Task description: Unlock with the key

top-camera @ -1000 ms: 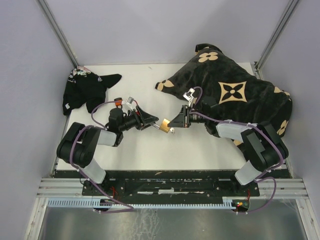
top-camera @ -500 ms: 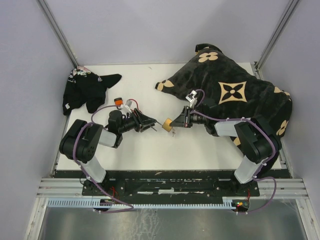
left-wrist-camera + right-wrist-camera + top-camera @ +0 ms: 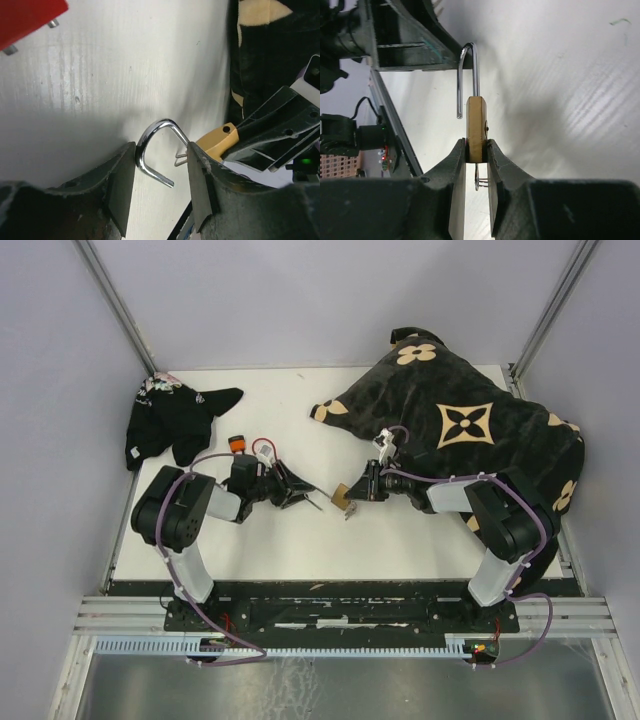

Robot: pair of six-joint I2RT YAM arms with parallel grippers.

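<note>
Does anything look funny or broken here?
The padlock looks odd: its silver shackle is popped open, one end hanging free of the brass body. The right gripper pinches the body; the left gripper straddles the shackle. Nothing looks broken.

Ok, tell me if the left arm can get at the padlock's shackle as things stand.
Probably yes: the open shackle sits between the left fingers, nothing blocking; the right fingers clamp the brass body.
</note>
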